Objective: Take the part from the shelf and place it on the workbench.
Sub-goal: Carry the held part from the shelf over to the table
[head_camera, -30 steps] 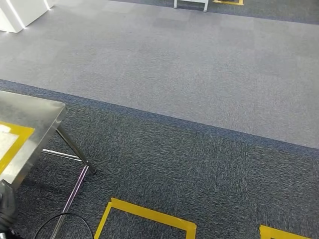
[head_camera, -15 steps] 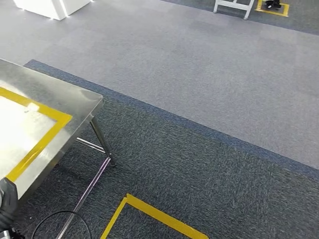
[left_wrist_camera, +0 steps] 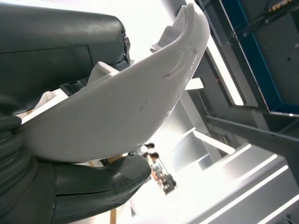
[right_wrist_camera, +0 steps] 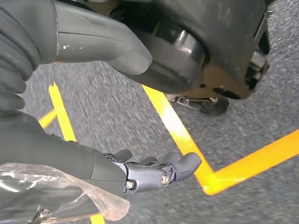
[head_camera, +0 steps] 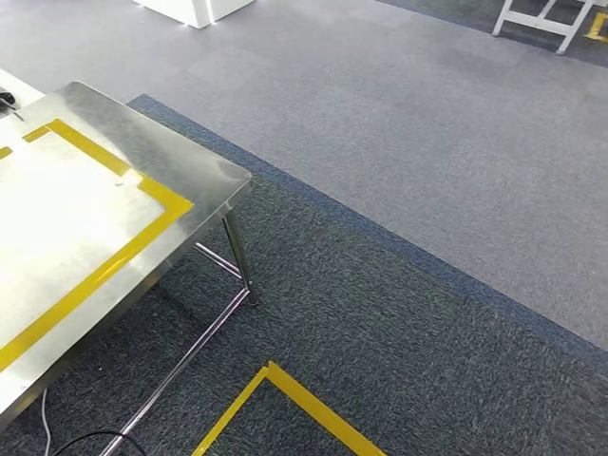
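In the left wrist view my left hand grips a curved white plastic part between its thick thumb and its dark fingers; the part sticks out well past the hand. The steel workbench, marked with a yellow tape rectangle, stands at the left of the head view on thin metal legs. In the right wrist view my right hand hangs over the carpet with its fingers spread and nothing in it.
Dark carpet carries yellow tape lines near the bench; lighter grey carpet lies beyond. A black cable runs under the bench. A white frame and a white block stand far off.
The camera has swung left: the workbench has come much further into the head view and the floor marks have shifted right.
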You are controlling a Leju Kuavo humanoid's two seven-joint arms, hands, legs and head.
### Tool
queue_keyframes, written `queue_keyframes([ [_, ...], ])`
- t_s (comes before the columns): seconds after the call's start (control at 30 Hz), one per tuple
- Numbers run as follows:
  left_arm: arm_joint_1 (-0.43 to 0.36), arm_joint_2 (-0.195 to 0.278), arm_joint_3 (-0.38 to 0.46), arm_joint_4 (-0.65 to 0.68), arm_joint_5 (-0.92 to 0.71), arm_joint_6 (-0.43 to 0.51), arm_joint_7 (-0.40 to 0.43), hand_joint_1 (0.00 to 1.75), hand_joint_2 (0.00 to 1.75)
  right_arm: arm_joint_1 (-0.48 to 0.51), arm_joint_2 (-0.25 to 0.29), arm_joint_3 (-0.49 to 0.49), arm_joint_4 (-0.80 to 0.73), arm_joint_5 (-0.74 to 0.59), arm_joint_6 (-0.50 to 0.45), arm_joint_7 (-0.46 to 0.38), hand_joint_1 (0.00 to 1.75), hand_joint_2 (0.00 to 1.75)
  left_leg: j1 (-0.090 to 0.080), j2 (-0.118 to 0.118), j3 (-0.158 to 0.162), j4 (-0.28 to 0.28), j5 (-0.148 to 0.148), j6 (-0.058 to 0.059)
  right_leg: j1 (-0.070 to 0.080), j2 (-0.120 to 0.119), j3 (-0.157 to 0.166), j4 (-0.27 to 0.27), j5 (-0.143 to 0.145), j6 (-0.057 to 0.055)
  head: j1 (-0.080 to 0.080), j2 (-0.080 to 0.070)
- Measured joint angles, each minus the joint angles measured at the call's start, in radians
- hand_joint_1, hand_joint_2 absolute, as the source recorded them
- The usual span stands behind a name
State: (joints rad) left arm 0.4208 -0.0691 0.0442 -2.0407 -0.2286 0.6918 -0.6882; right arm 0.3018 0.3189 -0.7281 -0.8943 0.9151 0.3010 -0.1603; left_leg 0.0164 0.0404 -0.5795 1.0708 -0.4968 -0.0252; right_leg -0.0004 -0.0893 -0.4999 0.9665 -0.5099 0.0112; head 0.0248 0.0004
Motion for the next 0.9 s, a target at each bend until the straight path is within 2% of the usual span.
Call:
queue_keyframes([
  [0.03,0.004,-0.002,0.007,-0.006,-0.001,-0.006,0.0,1.75,1.75,0.005,0.001,0.012,-0.012,-0.003,0.014,0.001,0.0,1.75,-0.002,0.012,0.021,-0.041,0.009,0.007,0.002,-0.01,0.003,0.002,-0.005,0.006,0.002,0.0],
  [0.07,0.008,-0.003,0.014,-0.01,-0.001,-0.016,0.0,1.75,1.75,0.007,0.001,0.03,-0.027,-0.015,0.033,0.015,0.0,1.75,-0.005,0.018,0.029,-0.058,0.009,0.016,0.005,-0.018,0.009,0.004,-0.009,0.011,0.004,0.0],
  [0.13,0.017,-0.007,0.024,-0.012,-0.002,-0.031,0.0,1.75,1.75,0.0,-0.002,0.08,-0.054,-0.068,0.057,0.062,0.0,1.75,-0.007,-0.001,0.027,-0.059,0.009,0.035,0.005,-0.029,0.016,0.004,-0.013,0.021,0.009,0.0],
  [0.17,0.019,-0.009,0.027,-0.013,-0.002,-0.033,0.0,1.75,1.75,-0.008,-0.005,0.111,-0.061,-0.101,0.057,0.088,0.0,1.75,-0.006,-0.008,0.026,-0.061,0.011,0.042,0.003,-0.017,0.015,0.01,-0.02,0.027,0.01,0.0],
  [0.2,0.019,-0.011,0.028,-0.013,-0.002,-0.032,0.0,1.75,1.75,-0.014,-0.01,0.141,-0.066,-0.132,0.052,0.105,0.0,1.75,-0.004,-0.016,0.026,-0.063,0.014,0.048,0.001,0.007,0.006,0.03,-0.036,0.033,0.012,0.0],
  [0.27,0.017,-0.014,0.028,-0.013,0.001,-0.027,0.0,1.75,1.75,-0.018,-0.021,0.196,-0.077,-0.186,0.038,0.134,0.0,1.75,-0.002,-0.034,0.026,-0.065,0.018,0.057,-0.002,0.065,-0.045,0.14,-0.097,0.039,0.016,0.0],
  [0.3,0.017,-0.014,0.029,-0.013,0.003,-0.026,0.0,1.75,1.75,-0.014,-0.027,0.22,-0.084,-0.21,0.032,0.146,0.0,1.75,-0.003,-0.045,0.025,-0.065,0.018,0.059,-0.003,0.08,-0.081,0.216,-0.129,0.039,0.017,0.0],
  [0.33,0.018,-0.015,0.029,-0.013,0.004,-0.025,0.0,1.75,1.75,-0.008,-0.033,0.243,-0.092,-0.235,0.026,0.158,0.0,1.75,-0.003,-0.057,0.024,-0.064,0.018,0.061,-0.003,0.085,-0.114,0.28,-0.148,0.039,0.018,0.0],
  [0.37,0.018,-0.015,0.03,-0.013,0.006,-0.025,0.0,1.75,1.75,0.0,-0.039,0.266,-0.098,-0.26,0.016,0.169,0.0,1.75,-0.004,-0.071,0.024,-0.064,0.018,0.061,-0.002,0.087,-0.135,0.313,-0.148,0.037,0.018,0.0],
  [0.4,0.019,-0.015,0.03,-0.013,0.007,-0.025,0.0,1.75,1.75,0.008,-0.048,0.29,-0.103,-0.287,0.004,0.179,0.0,1.75,-0.005,-0.085,0.025,-0.064,0.018,0.061,-0.002,0.09,-0.137,0.304,-0.126,0.035,0.018,0.0],
  [0.43,0.019,-0.016,0.031,-0.013,0.008,-0.025,0.0,1.75,1.75,0.015,-0.057,0.313,-0.106,-0.314,-0.01,0.186,0.0,1.75,-0.005,-0.1,0.027,-0.064,0.018,0.061,-0.002,0.096,-0.12,0.256,-0.087,0.03,0.018,0.0],
  [0.5,0.017,-0.016,0.032,-0.013,0.013,-0.025,0.0,1.75,1.75,0.025,-0.078,0.361,-0.108,-0.366,-0.041,0.195,0.0,1.75,-0.006,-0.127,0.028,-0.062,0.017,0.059,-0.003,0.14,-0.066,0.112,-0.011,0.018,0.018,0.0],
  [0.53,0.016,-0.016,0.032,-0.013,0.015,-0.025,0.0,1.75,1.75,0.027,-0.088,0.383,-0.108,-0.388,-0.055,0.199,0.0,1.75,-0.005,-0.139,0.025,-0.061,0.017,0.055,-0.004,0.16,-0.042,0.058,0.006,0.014,0.018,0.0],
  [0.57,0.016,-0.016,0.032,-0.013,0.017,-0.025,0.0,1.75,1.75,0.029,-0.098,0.405,-0.108,-0.412,-0.069,0.204,0.0,1.75,-0.004,-0.15,0.02,-0.06,0.018,0.05,-0.004,0.173,-0.028,0.028,0.009,0.011,0.017,0.0],
  [0.63,0.015,-0.016,0.033,-0.013,0.019,-0.023,0.0,1.75,1.75,0.029,-0.115,0.447,-0.108,-0.459,-0.096,0.214,0.0,1.75,-0.001,-0.173,0.013,-0.061,0.023,0.036,-0.003,0.16,-0.017,0.015,0.005,0.009,0.018,0.0],
  [0.67,0.015,-0.016,0.033,-0.013,0.019,-0.023,0.0,1.75,1.75,0.028,-0.124,0.47,-0.107,-0.488,-0.113,0.219,0.0,1.75,-0.001,-0.171,0.009,-0.056,0.021,0.03,-0.004,0.146,-0.014,0.011,0.008,0.005,0.017,0.0],
  [0.7,0.013,-0.015,0.033,-0.013,0.02,-0.021,0.0,1.75,1.75,0.026,-0.132,0.493,-0.105,-0.516,-0.13,0.223,0.0,1.75,-0.003,-0.155,0.002,-0.04,0.009,0.024,-0.006,0.133,-0.011,0.005,0.011,0.0,0.014,0.0],
  [0.73,0.009,-0.014,0.033,-0.013,0.02,-0.02,0.0,1.75,1.75,0.023,-0.14,0.517,-0.104,-0.546,-0.146,0.227,0.0,1.75,-0.005,-0.128,-0.012,-0.007,-0.013,0.02,-0.008,0.118,-0.008,-0.001,0.013,-0.004,0.01,0.0],
  [0.8,-0.002,-0.011,0.032,-0.013,0.022,-0.017,0.0,1.75,1.75,0.021,-0.158,0.564,-0.099,-0.6,-0.174,0.236,0.0,1.75,-0.005,-0.072,-0.065,0.109,-0.077,0.013,-0.007,0.089,-0.007,-0.003,0.012,-0.01,0.002,0.0],
  [0.83,-0.005,-0.009,0.032,-0.012,0.022,-0.016,0.0,1.75,1.75,0.021,-0.168,0.587,-0.096,-0.623,-0.185,0.24,0.0,1.75,-0.004,-0.06,-0.093,0.168,-0.103,0.009,-0.006,0.072,-0.007,-0.003,0.011,-0.011,0.001,0.0],
  [0.87,-0.006,-0.008,0.031,-0.012,0.023,-0.015,0.0,1.75,1.75,0.022,-0.178,0.61,-0.094,-0.645,-0.195,0.244,0.0,1.75,-0.002,-0.055,-0.109,0.205,-0.112,0.006,-0.006,0.056,-0.007,-0.002,0.009,-0.011,0.001,0.0],
  [0.9,-0.006,-0.008,0.031,-0.012,0.023,-0.014,0.0,1.75,1.75,0.022,-0.187,0.629,-0.092,-0.663,-0.205,0.248,0.0,1.75,-0.001,-0.052,-0.108,0.208,-0.102,0.004,-0.005,0.042,-0.006,-0.002,0.007,-0.01,0.001,0.0],
])
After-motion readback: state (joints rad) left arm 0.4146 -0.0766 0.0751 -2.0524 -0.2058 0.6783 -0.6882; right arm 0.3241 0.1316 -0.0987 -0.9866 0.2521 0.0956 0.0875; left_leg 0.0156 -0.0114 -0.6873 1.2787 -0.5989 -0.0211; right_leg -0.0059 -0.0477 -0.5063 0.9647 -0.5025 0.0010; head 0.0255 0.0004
